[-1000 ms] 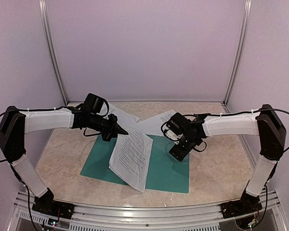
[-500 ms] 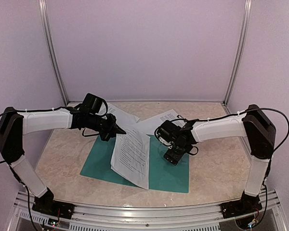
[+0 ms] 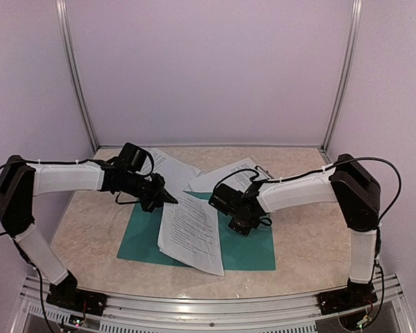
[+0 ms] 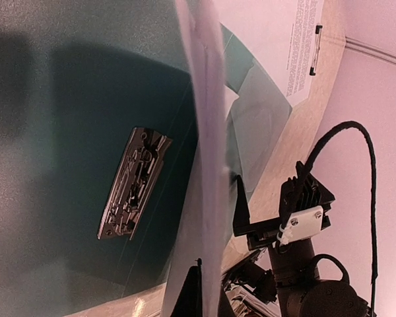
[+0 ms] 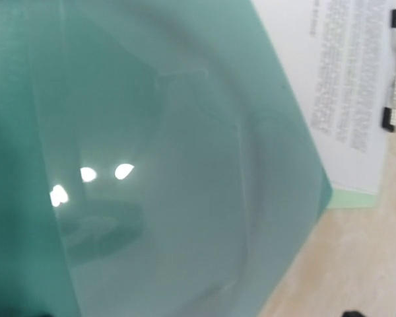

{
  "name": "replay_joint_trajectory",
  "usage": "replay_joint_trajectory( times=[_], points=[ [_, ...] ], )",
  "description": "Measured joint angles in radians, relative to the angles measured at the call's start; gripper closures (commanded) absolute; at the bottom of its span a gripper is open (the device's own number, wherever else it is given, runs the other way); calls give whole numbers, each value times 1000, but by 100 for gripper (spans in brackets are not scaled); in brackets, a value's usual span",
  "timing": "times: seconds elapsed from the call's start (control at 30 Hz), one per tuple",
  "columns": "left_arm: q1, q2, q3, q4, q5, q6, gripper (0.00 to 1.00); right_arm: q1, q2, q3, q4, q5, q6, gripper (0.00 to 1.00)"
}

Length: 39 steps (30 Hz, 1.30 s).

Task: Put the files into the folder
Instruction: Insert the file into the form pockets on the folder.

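Observation:
The dark teal folder (image 3: 246, 250) lies open on the table, with its silver clip (image 4: 133, 181) on the inside leaf. The files (image 3: 191, 232), white printed sheets, slant across the folder's middle. My left gripper (image 3: 168, 198) is shut on their far edge and holds it raised. In the left wrist view the sheets (image 4: 208, 132) run edge-on into my left gripper (image 4: 208, 294). My right gripper (image 3: 239, 225) points down at the folder's right leaf, beside the sheets. The right wrist view shows the glossy folder (image 5: 152, 165) from very close, with just the fingertips in view at the bottom edge.
A pale mint-green clipboard (image 5: 350, 198) with a printed sheet (image 3: 229, 173) and a black clip (image 5: 393, 72) lies behind the folder. Another printed sheet (image 3: 173, 165) lies at the back left. Walls close in the table on three sides.
My right gripper has moved left across the folder's right leaf, close to the sheets. My left gripper has shifted slightly left and down with the sheets, which now lie lower on the folder.

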Motion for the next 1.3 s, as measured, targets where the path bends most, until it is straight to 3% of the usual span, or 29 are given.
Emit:
replay_joint_trajectory(
  times=[0.37,1.3],
  points=[
    [10,0,-11,-1,0,20,100,3,42,26,-23,119,-6,7],
    [13,0,-14,-7,1,36,100,3,97,105,-21,245,-124,6]
  ],
)
